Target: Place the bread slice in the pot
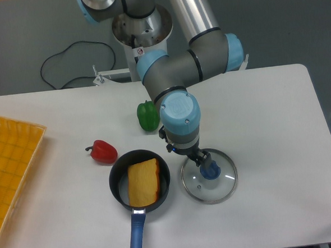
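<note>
Single fixed camera, high front view, facing table (266, 112), arm base.

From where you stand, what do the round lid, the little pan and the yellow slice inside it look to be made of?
The lid looks like clear glass or plastic with a metal rim: the white table shows through it, and its knob is matte blue. The pot seems dark, matte coated metal or plastic with a blue handle. The bread slice looks like smooth toy plastic or foam; which one I cannot tell.
</note>
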Controlling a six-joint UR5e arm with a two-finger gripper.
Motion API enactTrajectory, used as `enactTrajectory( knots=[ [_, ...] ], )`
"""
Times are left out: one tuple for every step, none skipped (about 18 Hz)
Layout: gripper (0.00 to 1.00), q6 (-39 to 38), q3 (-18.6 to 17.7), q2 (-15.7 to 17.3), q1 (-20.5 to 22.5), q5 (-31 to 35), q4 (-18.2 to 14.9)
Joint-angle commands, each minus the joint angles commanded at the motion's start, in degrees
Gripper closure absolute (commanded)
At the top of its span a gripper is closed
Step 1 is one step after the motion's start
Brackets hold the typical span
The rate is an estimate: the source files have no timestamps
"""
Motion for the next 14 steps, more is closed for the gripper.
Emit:
enactTrajectory(
  knots=[
    [0.0,0.09,-0.26,0.26,0.0,0.09,0.26],
    [0.0,-0.09,0.0,0.52,0.0,0.26,0.18],
    [0.0,-0.26,0.0,1.05,-0.09,0.09,0.26],
    [0.0,-0.35,0.18,1.58,-0.17,-0.17,0.18],
    [0.0,-0.44,0.26,1.49,-0.18,0.09,0.52],
    [0.0,0.08,0.27,1.58,-0.09,-0.17,0.79],
    [0.0,-0.09,0.09,1.76,0.0,0.17,0.97],
    [0.0,0.0,-0.35,1.67,-0.09,0.18,1.14],
    [0.0,-0.09,-0.35,1.67,-0.35,0.26,1.58],
    [0.0,-0.09,-0.35,1.67,-0.35,0.27,2.37],
    [0.0,-0.09,-0.35,1.58,-0.44,0.27,3.42],
    [0.0,0.0,-0.26,1.58,-0.53,0.27,4.47],
    [0.0,0.09,0.09,1.58,-0.53,0.09,4.92],
    [0.0,0.09,0.09,1.67,-0.61,0.18,5.01]
  ],
)
